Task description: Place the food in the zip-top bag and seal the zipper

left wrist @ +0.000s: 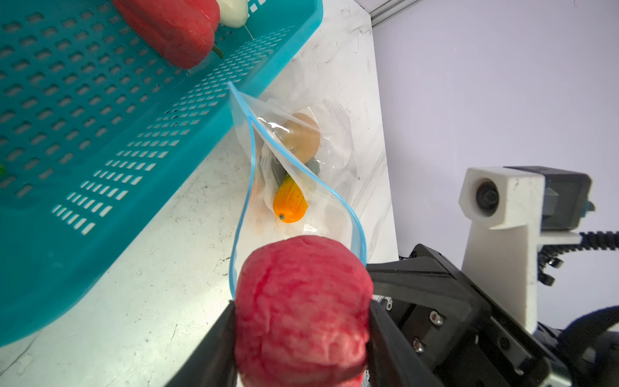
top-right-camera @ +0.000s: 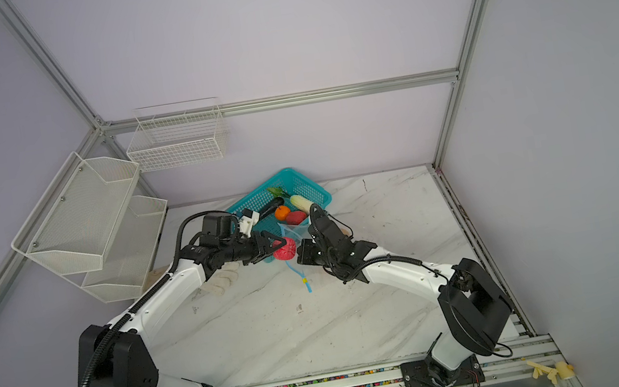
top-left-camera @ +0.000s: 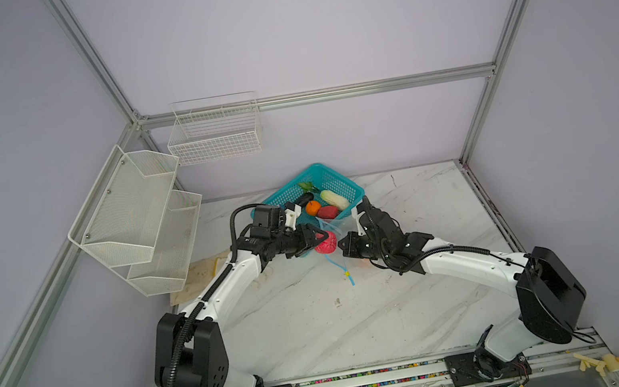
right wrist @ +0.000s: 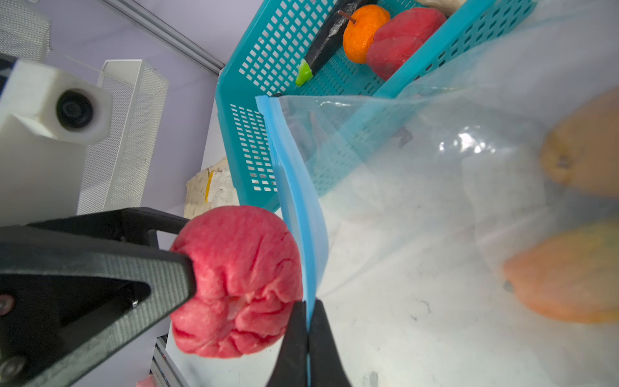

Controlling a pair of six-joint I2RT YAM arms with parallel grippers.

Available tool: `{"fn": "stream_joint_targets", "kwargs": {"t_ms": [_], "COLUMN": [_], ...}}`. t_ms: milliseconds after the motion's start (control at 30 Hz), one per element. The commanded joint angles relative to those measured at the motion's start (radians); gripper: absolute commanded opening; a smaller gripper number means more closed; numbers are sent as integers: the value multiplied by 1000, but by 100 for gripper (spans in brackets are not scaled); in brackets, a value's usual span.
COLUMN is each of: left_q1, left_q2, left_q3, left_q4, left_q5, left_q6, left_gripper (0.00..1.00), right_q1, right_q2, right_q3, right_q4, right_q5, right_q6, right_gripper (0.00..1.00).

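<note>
Food (right wrist: 234,281) in left gripper (top-left-camera: 319,238), arm (top-left-camera: 229,283) extended

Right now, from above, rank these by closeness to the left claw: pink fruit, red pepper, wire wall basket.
In a top view:
1. Pink fruit, clamped in the left gripper.
2. Red pepper, just behind, in the teal basket.
3. Wire basket, far back on the wall.
</note>
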Motion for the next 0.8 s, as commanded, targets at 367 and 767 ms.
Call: {"fn": "stream_joint_targets", "kwargs": {"t_ms": [367, 767], "left_q1": [-19, -26], "left_q2": [2, 7], "left_q3": [-25, -20], "left_q4": [6, 1], "left_q5": [-20, -18], "left_q6": [11, 4], "left_gripper": [52, 52], "right_q1": [5, 5], "right_q2": [-52, -66], "right_q3": [-7, -12], "right_q4": [38, 44], "right_q5": [14, 15], "right_q6": [9, 14], "right_gripper": [0, 0]}}
